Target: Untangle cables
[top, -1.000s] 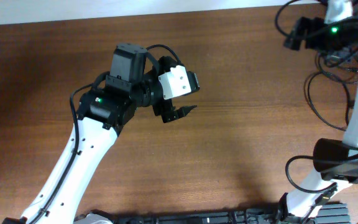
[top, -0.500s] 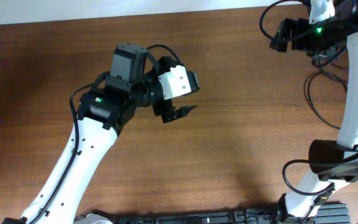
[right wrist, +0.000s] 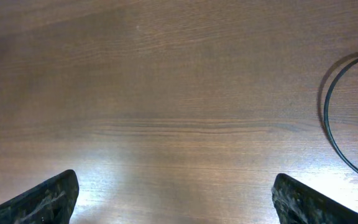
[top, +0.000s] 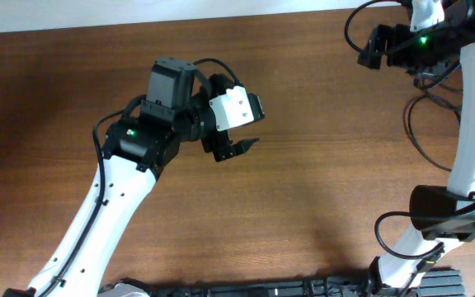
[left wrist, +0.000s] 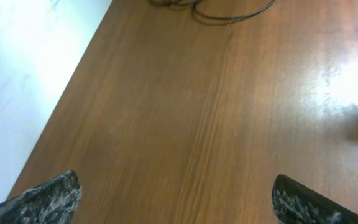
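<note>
The cables are thin black cords lying in loose loops at the table's far right, partly hidden under my right arm. In the left wrist view a loop of them lies far ahead at the top edge. In the right wrist view a curved cord lies at the right edge. My left gripper is open and empty above bare wood near the table's middle. My right gripper is open and empty, at the back right, to the left of the cables.
The brown wooden table ends at a white strip along the back edge. My right arm's own thicker wires loop near its wrist. A black bar runs along the front edge.
My right gripper has moved a little to the left from a second ago, then held still. The left arm has not moved.
</note>
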`<state>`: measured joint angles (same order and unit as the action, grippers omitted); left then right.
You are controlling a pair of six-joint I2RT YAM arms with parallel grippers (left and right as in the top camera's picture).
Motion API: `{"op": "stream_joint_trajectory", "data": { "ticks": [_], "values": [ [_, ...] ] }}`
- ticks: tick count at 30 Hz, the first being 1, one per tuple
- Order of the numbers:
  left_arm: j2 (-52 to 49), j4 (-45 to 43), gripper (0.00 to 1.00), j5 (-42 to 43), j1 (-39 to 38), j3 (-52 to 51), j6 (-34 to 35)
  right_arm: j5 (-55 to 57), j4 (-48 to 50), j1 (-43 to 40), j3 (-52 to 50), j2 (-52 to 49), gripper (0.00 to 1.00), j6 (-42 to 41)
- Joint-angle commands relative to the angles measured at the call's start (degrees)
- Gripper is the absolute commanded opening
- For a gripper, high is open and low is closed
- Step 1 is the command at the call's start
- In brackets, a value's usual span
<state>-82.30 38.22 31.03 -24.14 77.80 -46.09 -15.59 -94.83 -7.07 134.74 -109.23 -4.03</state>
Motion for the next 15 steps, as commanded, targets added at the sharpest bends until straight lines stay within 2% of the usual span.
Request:
{"op": "stream_joint_trajectory", "data": {
  "ticks": [1, 8, 15],
  "values": [
    [-0.4, 0.0, 0.99, -2.4, -0.1, 0.6, -0.5, -0.4, -0.2, 0.3, 0.3, 0.8, 0.99, 0.6],
    [-0.3, 0.4, 0.99, -2.4, -0.1, 0.6, -0.5, -0.5, -0.2, 0.3, 0.3, 0.8, 0.99, 0.6],
    [0.1, 7.3, 0.99, -3.9, -0.1, 0.1, -0.5, -0.5, -0.2, 0.3, 0.3, 0.8, 0.99, 0.6]
  ]
}}
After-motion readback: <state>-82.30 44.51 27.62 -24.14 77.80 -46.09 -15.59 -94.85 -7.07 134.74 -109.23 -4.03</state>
